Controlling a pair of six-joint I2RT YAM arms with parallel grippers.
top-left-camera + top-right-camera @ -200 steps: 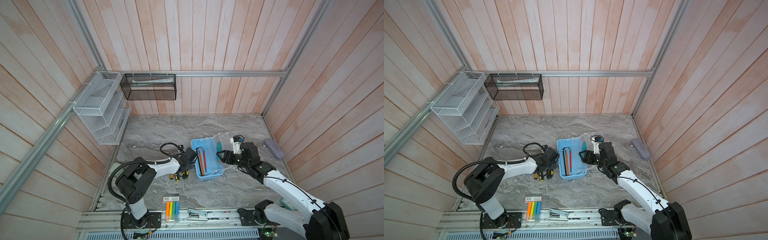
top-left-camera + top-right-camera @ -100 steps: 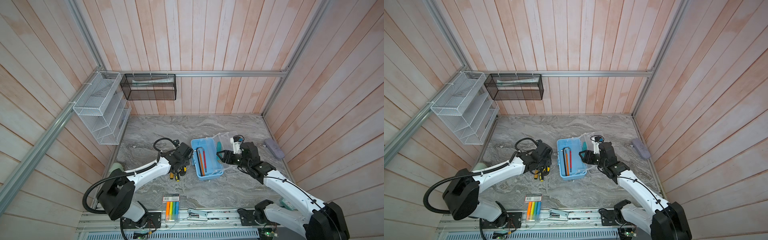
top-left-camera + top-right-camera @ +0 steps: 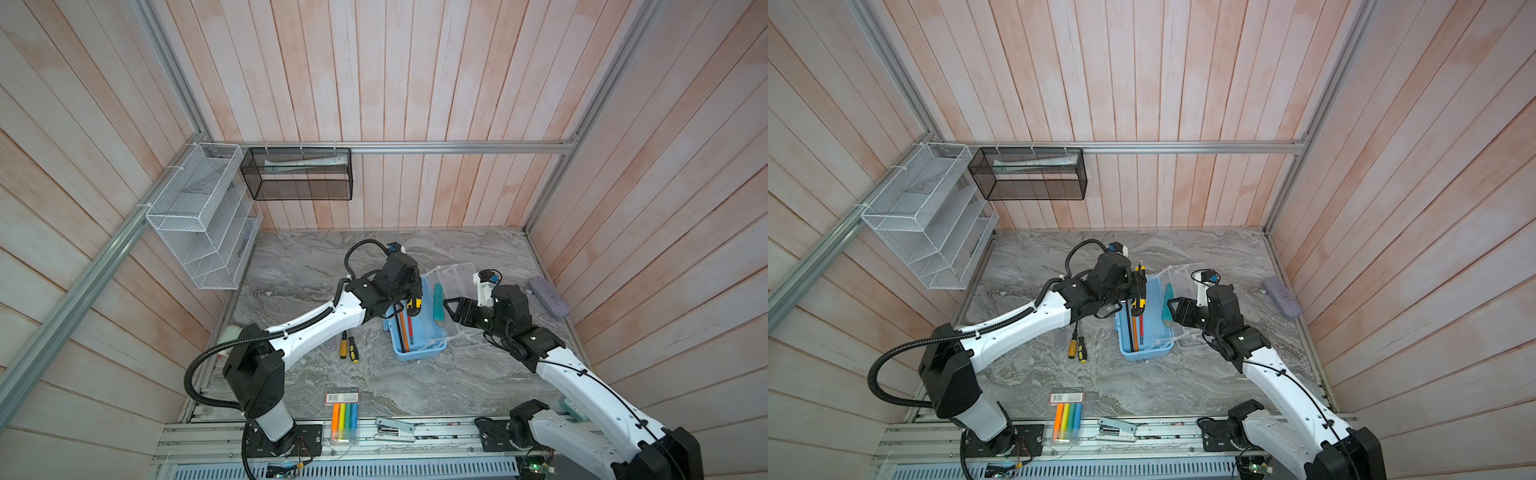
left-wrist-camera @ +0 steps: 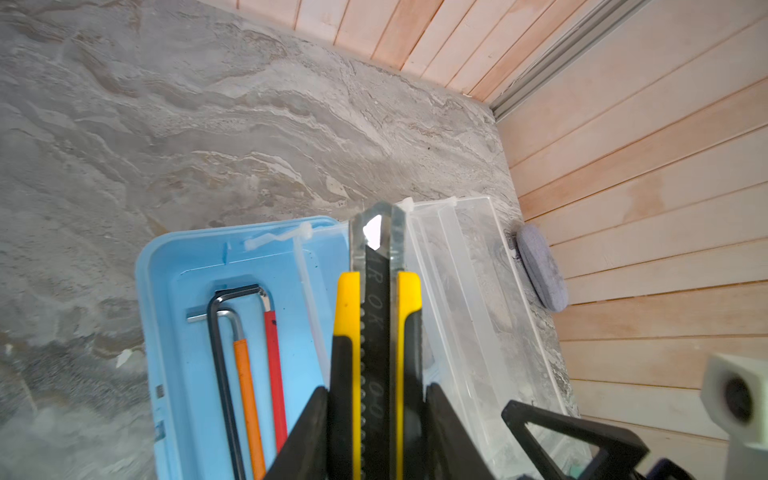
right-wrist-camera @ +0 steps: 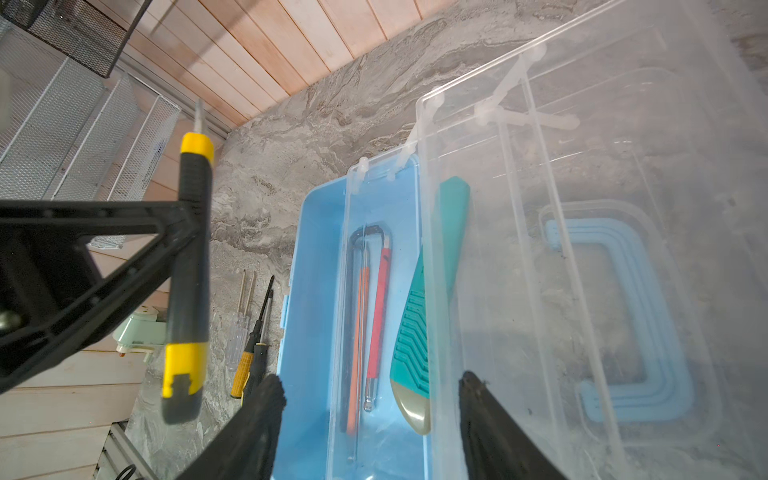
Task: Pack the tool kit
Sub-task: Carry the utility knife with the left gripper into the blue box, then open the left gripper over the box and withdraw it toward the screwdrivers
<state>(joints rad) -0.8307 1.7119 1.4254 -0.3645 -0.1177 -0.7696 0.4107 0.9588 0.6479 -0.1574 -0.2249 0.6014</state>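
Pinching a yellow and black box cutter [image 4: 376, 316] by its middle, the left claw [image 4: 376, 413] hangs over the tool kit [image 3: 417, 354], jaws pressed against the cutter's two sides. The right claw [image 5: 369, 380] is spread wide just above the kit's right side. A teal cutter [image 5: 415, 332] and a clear plastic wall show between its fingers. I see nothing gripped there, and I cannot tell whether it touches the plastic.

The tool kit sits about mid-table, a little toward the right edge. Its clear lid [image 5: 623, 124] lies open toward that edge, with the blue handle [image 5: 636, 316] showing through it.

Counting up, there are two cutters: the one held, and the teal one lying along the clear part beside the blue tub. Three long bent keys [image 4: 249, 382] lie in the tub: black, orange and red. On the table left of the kit are two screwdrivers [image 3: 343, 348] with yellow and black handles. The right wrist view shows two clear-handled ones [image 5: 237, 336] just beside them. One flat pack of markers [image 3: 344, 417] and one stapler [image 3: 395, 428] lie at the front edge. One grey oblong case [image 3: 548, 297] rests against the right edge.
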